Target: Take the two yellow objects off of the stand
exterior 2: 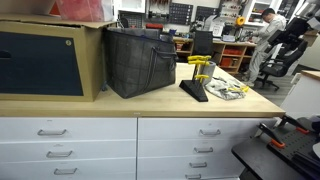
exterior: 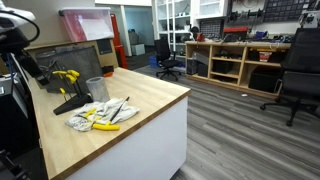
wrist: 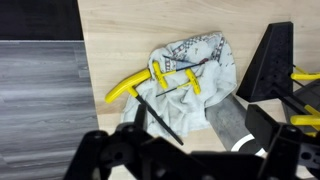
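I count one dark stand [wrist: 265,60] holding several small yellow-handled hex keys [exterior: 66,75], one grey metal cup [exterior: 95,88], and one crumpled cloth [wrist: 195,65] at twelve o'clock in my wrist view. Three yellow-handled tools [wrist: 130,88] lie on the cloth. There is also one black bag [exterior 2: 140,62], one cardboard box [exterior 2: 88,25] and two office chairs [exterior: 168,55].

An exterior view stands close by a corner of the counter [exterior: 150,100] and looks along its top into the room. An exterior view faces the drawers [exterior 2: 70,130] from farther back, at about counter height. The wrist view looks down from close above the counter's edge. All three share the stand [exterior: 72,100] and the cloth [exterior: 100,115].
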### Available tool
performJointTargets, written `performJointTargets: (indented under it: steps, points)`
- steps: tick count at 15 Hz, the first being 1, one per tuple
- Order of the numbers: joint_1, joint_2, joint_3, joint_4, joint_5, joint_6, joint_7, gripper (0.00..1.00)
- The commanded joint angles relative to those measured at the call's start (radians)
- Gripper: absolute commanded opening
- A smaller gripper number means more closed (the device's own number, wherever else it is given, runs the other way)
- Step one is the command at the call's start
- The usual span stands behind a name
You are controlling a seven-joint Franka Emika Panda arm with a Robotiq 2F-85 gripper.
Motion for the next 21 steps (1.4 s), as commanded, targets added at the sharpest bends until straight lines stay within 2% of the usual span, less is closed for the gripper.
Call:
performJointTargets:
  steps: [1,9,17,21]
  points:
    - [-0.001,0.003,0.071,-0.005,0.052,-0.005,0.111,1.0]
    - [-0.007,0.028,0.181,-0.005,0.101,0.002,0.352,1.0]
    - [0.055,0.139,0.295,-0.006,0.195,0.096,0.514,1.0]
    - [0.084,0.205,0.37,-0.006,0.23,0.204,0.634,1.0]
